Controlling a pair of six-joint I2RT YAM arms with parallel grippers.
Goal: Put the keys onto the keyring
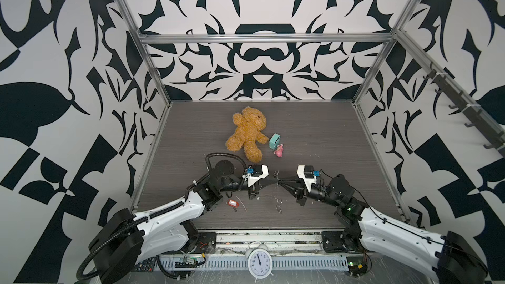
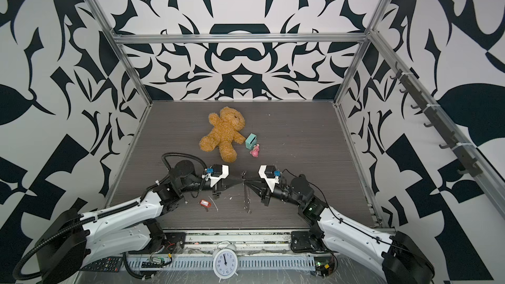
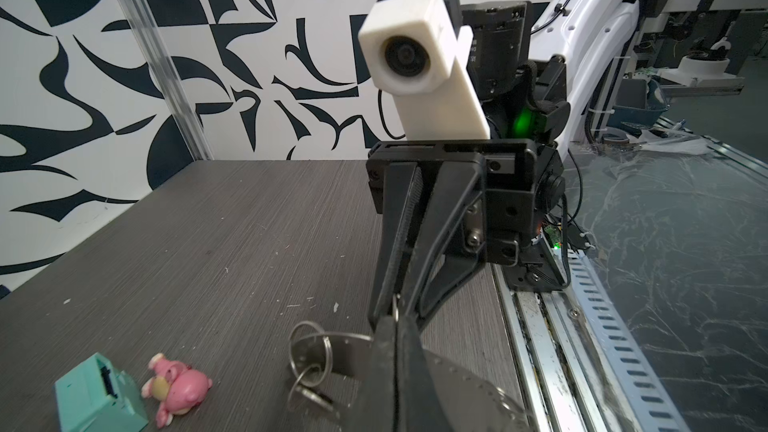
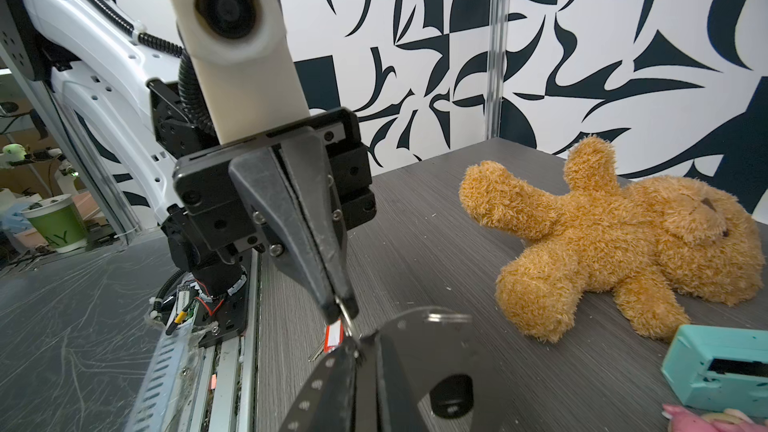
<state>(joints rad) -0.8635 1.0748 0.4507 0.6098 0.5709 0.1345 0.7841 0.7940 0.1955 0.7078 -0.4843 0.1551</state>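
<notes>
My two grippers meet tip to tip above the front middle of the table. The left gripper [image 1: 274,182] [image 3: 397,336] is shut on the keyring, whose silver rings [image 3: 311,349] stick out beside its fingers. The right gripper [image 1: 279,183] [image 4: 365,351] faces it, jaws closing on the same ring and on the dark strap [image 4: 419,338] with dotted edges. The strap curves round both sets of tips in the wrist views. One of the keys, the red tag [image 1: 232,202] [image 4: 332,336] with a white window, lies alone on the table under the left arm.
A brown teddy bear [image 1: 248,132] lies at mid table, with a teal box [image 1: 274,141] and a pink figurine [image 1: 279,151] beside it. A white alarm clock [image 1: 258,260] stands at the front rail. A black remote [image 2: 105,263] lies front left. Metal frame posts border the table.
</notes>
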